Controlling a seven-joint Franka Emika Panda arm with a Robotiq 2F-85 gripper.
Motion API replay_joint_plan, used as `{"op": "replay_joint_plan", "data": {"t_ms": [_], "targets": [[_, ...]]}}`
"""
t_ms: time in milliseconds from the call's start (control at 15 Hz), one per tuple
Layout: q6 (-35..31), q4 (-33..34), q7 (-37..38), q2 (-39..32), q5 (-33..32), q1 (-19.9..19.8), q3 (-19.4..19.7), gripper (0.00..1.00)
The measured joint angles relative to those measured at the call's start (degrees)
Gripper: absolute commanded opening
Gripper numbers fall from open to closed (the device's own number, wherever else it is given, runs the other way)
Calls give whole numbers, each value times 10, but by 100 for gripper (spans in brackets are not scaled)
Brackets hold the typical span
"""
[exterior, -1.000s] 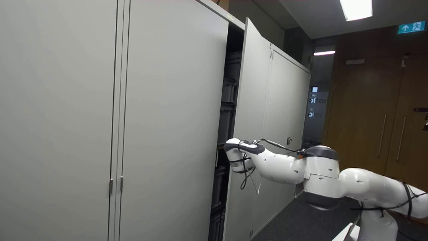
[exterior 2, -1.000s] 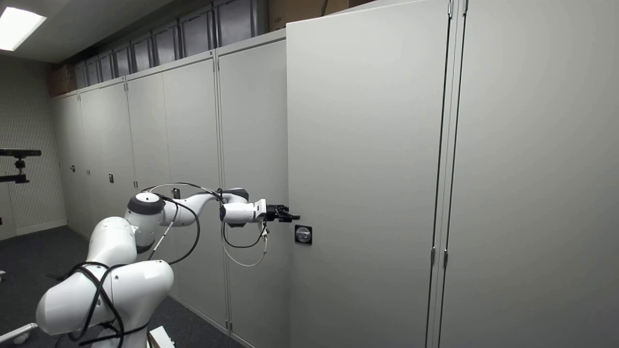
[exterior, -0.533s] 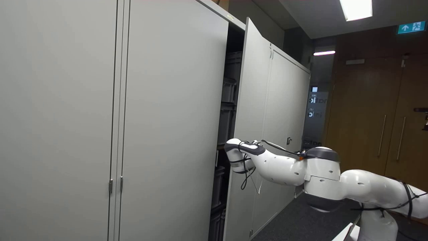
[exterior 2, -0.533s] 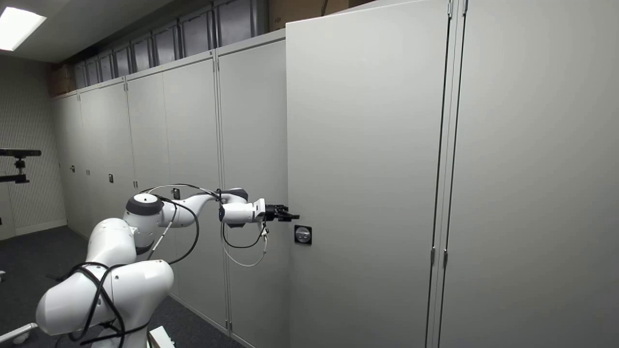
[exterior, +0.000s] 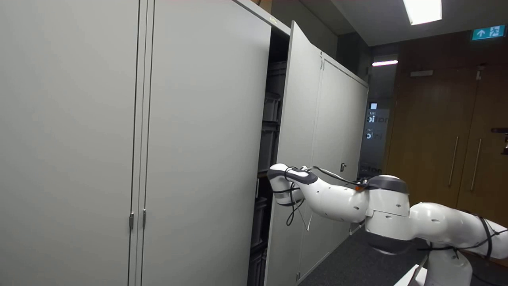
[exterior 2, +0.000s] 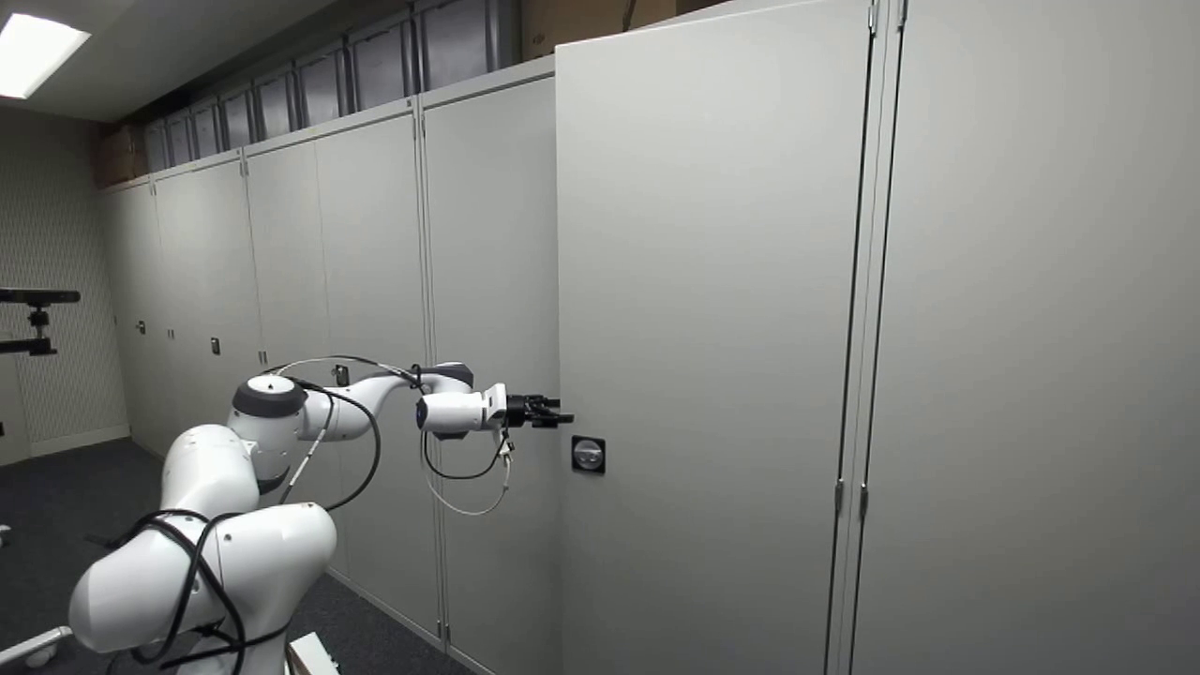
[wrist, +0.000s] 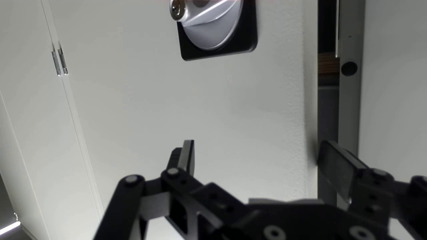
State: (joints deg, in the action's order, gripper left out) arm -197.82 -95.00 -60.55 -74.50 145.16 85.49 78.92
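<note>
A tall grey cabinet door (exterior 2: 712,281) stands ajar; it also shows in an exterior view (exterior: 297,99) and the wrist view (wrist: 233,100). Its round silver handle on a black plate (exterior 2: 588,455) lies just below the gripper in that view and at the top of the wrist view (wrist: 213,30). My gripper (exterior 2: 566,411) is open and empty at the door's free edge. In the wrist view the gripper (wrist: 257,145) has one finger before the door's face and the other beside its edge, over the dark gap. I cannot tell if that finger touches the edge. The arm hides the gripper in an exterior view.
Dark grey bins (exterior: 270,147) stand inside the cabinet behind the gap. A neighbouring closed door (exterior: 206,139) flanks the gap. More closed cabinets (exterior 2: 366,253) line the wall, with bins (exterior 2: 380,66) on top. A camera on a mount (exterior 2: 37,319) stands far left.
The arm and open gripper have drawn back slightly, leftward in an exterior view, away from the door. The elbow shifts a little the same way. The door shows no clear movement.
</note>
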Motion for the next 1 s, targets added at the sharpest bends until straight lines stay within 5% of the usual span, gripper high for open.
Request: {"op": "replay_joint_plan", "data": {"t_ms": [1000], "targets": [[0, -6, 0, 0, 17, 5, 3, 100]]}}
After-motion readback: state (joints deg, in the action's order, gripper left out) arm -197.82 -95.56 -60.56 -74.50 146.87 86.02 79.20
